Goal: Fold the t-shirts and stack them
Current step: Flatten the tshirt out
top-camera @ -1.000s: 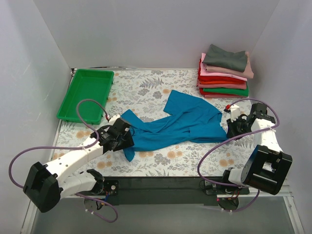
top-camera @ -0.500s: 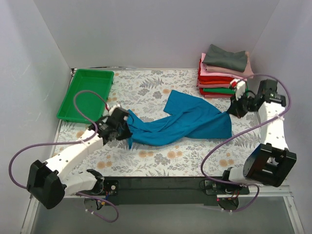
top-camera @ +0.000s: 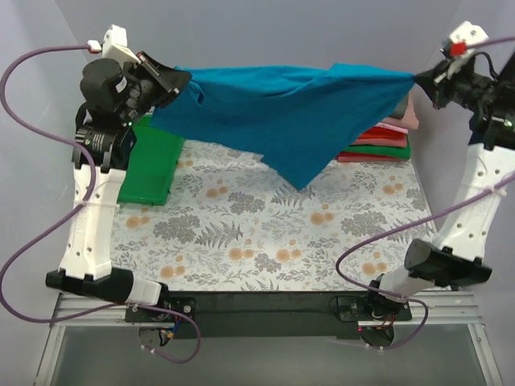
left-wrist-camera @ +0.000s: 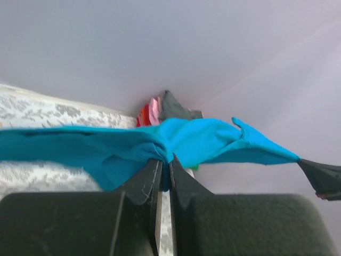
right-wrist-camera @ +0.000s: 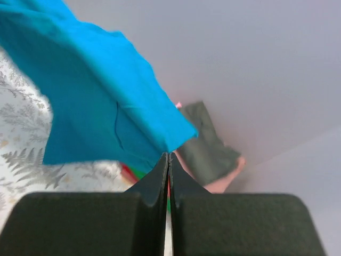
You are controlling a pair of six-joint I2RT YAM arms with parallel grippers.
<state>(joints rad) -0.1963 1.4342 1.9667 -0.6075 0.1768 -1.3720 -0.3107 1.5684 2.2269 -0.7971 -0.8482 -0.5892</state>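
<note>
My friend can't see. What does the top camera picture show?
A teal-blue t-shirt hangs stretched in the air above a flowery table, the left gripper pinching one end and the right gripper the other. A stack of folded t-shirts sits back right, a green tray back left.

Plain pale walls [top-camera: 265, 32] enclose a floral-patterned table [top-camera: 265, 241]; lighting seems even.

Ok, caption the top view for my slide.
Teal cotton t-shirt stretched aloft between left fingers and right fingers above the floral table.
</note>
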